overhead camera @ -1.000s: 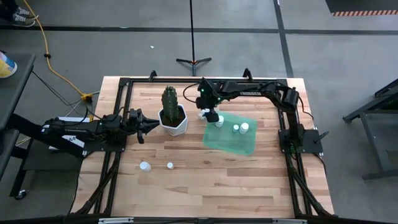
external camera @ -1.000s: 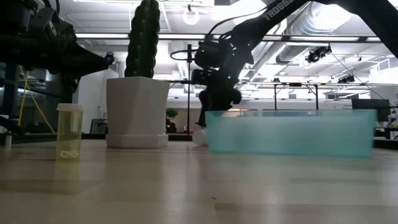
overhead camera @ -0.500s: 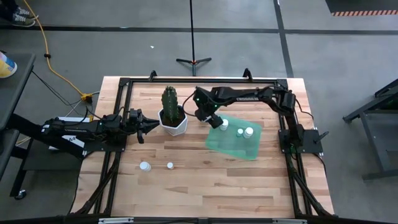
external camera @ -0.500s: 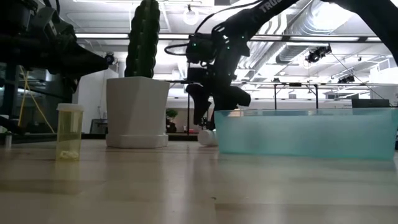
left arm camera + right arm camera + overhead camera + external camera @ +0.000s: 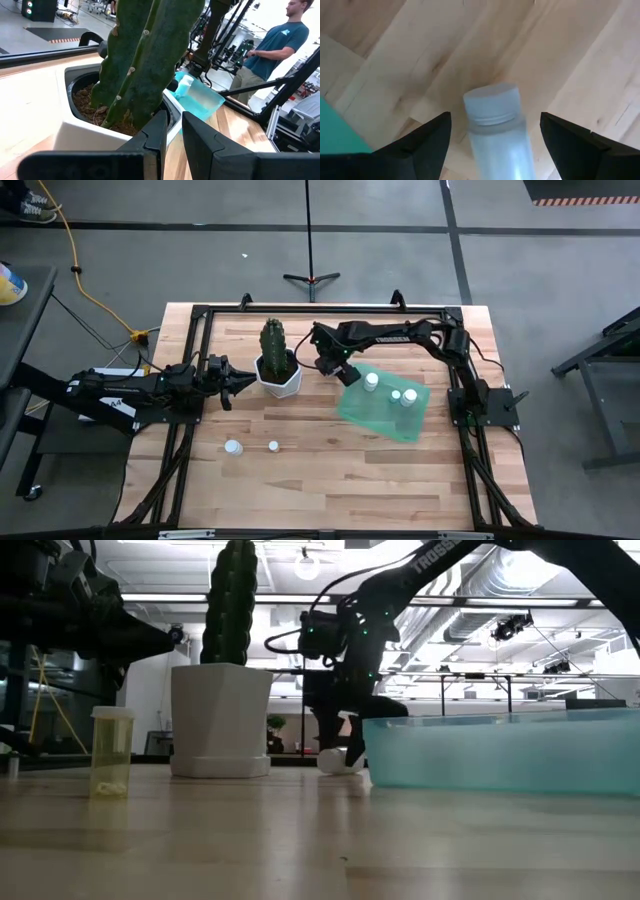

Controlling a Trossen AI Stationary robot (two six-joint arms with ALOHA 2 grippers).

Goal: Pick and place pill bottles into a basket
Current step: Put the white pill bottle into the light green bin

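Here the right gripper (image 5: 330, 366) stands spread wide around a lying pill bottle (image 5: 495, 131), apparently unclamped, just beside the basket (image 5: 385, 415) edge nearest the cactus pot (image 5: 280, 376). The left gripper (image 5: 243, 379), nearly closed, empty, waits beyond that pot.

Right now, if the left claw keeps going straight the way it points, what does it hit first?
Most likely the white faceted plant pot holding the tall green cactus. The left claw points straight at them, fingers nearly closed and empty. Depth is unclear, but the high view shows a small gap left before the pot.
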